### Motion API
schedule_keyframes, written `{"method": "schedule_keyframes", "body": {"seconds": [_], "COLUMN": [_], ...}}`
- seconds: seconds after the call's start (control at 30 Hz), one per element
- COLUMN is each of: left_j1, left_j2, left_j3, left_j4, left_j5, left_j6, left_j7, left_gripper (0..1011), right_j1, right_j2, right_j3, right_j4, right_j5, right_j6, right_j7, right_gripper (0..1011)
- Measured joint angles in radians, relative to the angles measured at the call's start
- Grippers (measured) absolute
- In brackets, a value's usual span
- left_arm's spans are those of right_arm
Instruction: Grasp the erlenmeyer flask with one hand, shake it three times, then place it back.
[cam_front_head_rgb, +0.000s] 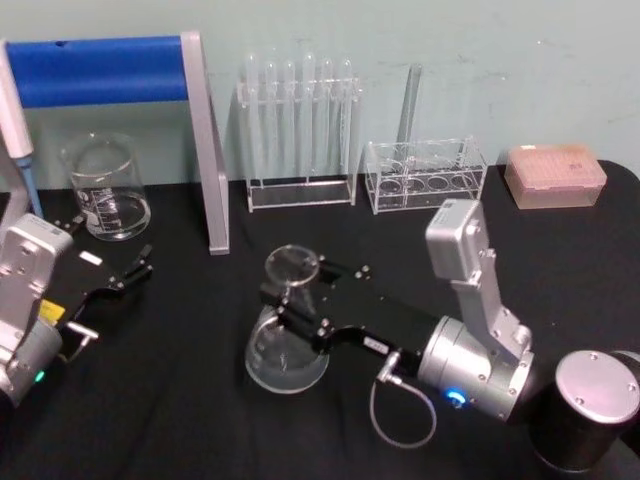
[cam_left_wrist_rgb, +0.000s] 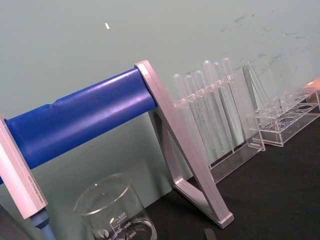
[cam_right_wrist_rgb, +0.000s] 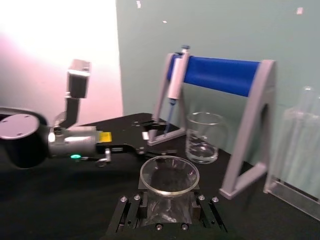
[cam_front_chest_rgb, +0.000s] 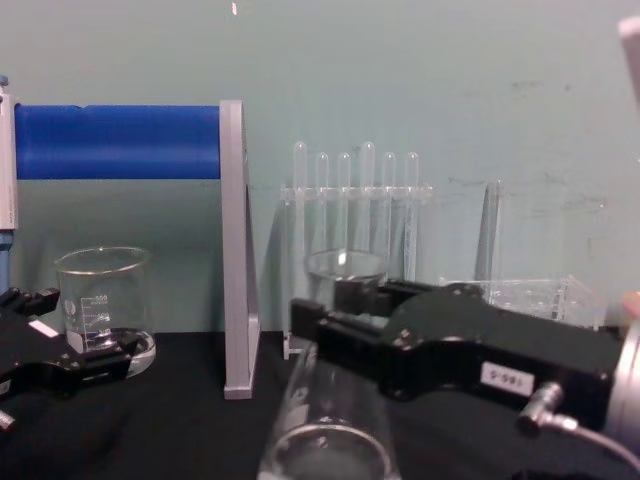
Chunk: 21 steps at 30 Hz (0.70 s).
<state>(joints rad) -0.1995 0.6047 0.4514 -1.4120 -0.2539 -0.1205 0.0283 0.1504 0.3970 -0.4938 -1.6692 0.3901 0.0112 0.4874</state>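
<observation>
The erlenmeyer flask (cam_front_head_rgb: 285, 352) is clear glass and is held up over the middle of the black table, its wide base low and its flared rim up. My right gripper (cam_front_head_rgb: 293, 292), black with a small white label, reaches in from the right and is shut on the flask's neck just under the rim. In the right wrist view the flask's rim (cam_right_wrist_rgb: 169, 175) sits between the two jaws of the right gripper (cam_right_wrist_rgb: 169, 206). From the chest, the flask (cam_front_chest_rgb: 325, 430) looks tilted below the right gripper (cam_front_chest_rgb: 338, 305). My left gripper (cam_front_head_rgb: 125, 272) rests open at the left, holding nothing.
A glass beaker (cam_front_head_rgb: 105, 187) stands at the back left beside a pipette stand with a blue bar (cam_front_head_rgb: 110, 70). A rack of test tubes (cam_front_head_rgb: 300, 130), a lower clear rack (cam_front_head_rgb: 425, 175) and a pink tip box (cam_front_head_rgb: 555, 175) line the back edge. The table's front (cam_front_head_rgb: 200, 430) is bare.
</observation>
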Motion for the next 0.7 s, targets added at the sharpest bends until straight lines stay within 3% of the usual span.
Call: {"method": "schedule_keyframes", "body": {"seconds": [0.33, 0.43, 0.7], "left_j1": [0.0, 0.0, 0.0], "left_j2": [0.0, 0.0, 0.0], "left_j3": [0.0, 0.0, 0.0], "left_j4": [0.0, 0.0, 0.0], "left_j5": [0.0, 0.0, 0.0], "left_j6": [0.0, 0.0, 0.0], "left_j7": [0.0, 0.0, 0.0], "left_gripper": [1000, 1001, 1001], "right_j1": [0.005, 0.005, 0.004], "right_j2": [0.005, 0.006, -0.003], "right_j3": [-0.031, -0.016, 0.063], "right_j4": [-0.008, -0.001, 0.04], "right_j5": [-0.002, -0.005, -0.027], "right_j6": [0.0, -0.005, -0.023], "right_j7": [0.016, -0.007, -0.103], "right_gripper": [456, 456, 456]}}
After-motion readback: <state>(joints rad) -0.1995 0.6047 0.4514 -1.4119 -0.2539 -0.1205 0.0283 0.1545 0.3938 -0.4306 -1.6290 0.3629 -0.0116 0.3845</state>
